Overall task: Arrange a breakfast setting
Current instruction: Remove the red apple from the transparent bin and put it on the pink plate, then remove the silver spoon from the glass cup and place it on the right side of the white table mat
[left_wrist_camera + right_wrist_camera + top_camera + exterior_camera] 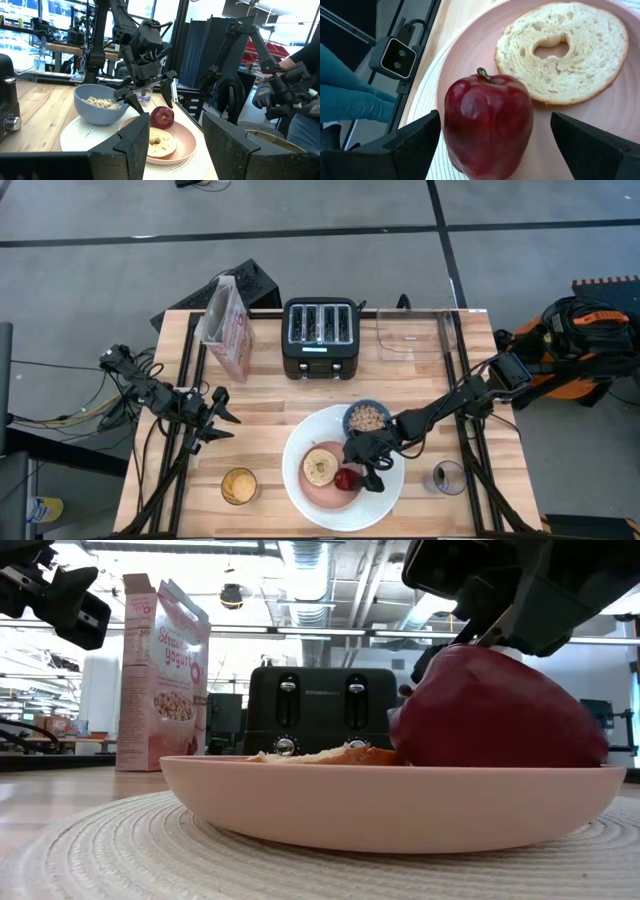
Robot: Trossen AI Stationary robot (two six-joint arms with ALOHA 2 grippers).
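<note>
While the left gripper (pixel 222 420) waits over bare wood at the table's left, jaws part open and empty, the right arm reaches in from the right with the right gripper (pixel 362 463) just above the small red fruit (pixel 347 478), fingers spread wide on either side, not gripping. Fruit lies on its side on the pink plate (pixel 322 490) beside the bagel half (pixel 320 466), blue bowl (pixel 367 418) just beyond, all on the white placemat (pixel 300 435). Butcher-block table (pixel 270 395); toaster (pixel 320 337) and cereal box (pixel 227 326) at far edge, workshop room behind.

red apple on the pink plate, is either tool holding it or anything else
Nothing is held. The right tool stands open around the red apple, its fingers clear of both sides, and the apple sits on the pink plate. The left tool hangs empty, away from the plate.
</note>
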